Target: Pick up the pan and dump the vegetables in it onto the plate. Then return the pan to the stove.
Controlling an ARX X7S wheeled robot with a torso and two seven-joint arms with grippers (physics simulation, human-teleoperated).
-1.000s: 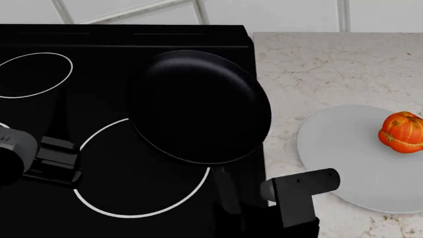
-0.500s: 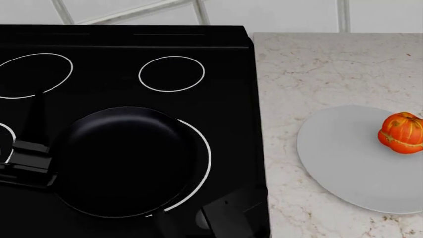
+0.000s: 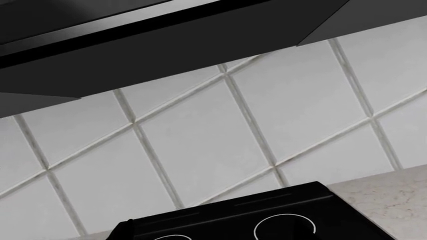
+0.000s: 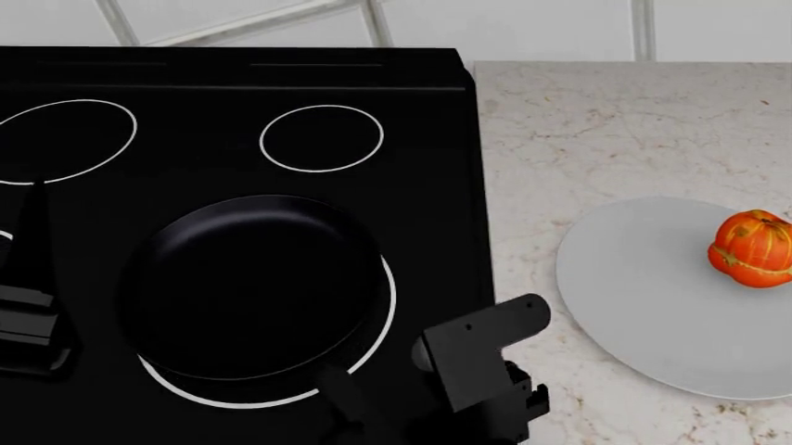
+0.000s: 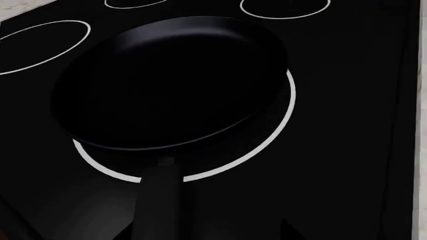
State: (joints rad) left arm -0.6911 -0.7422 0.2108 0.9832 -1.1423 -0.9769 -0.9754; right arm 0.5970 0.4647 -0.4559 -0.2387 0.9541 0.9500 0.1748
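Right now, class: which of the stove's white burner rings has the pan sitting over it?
The large front ring, nearest the right gripper: the pan covers most of it. The small ring behind and the far-left ring lie fully bare.

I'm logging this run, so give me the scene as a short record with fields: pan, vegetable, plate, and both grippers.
pan: empty frying pan on the stove, over the near right burner ring
vegetable: red-orange squash on the plate's far right part
plate: grey-white plate on the marble counter
right gripper: at the pan handle; jaws hidden
left gripper: partly visible at the left edge of the head view
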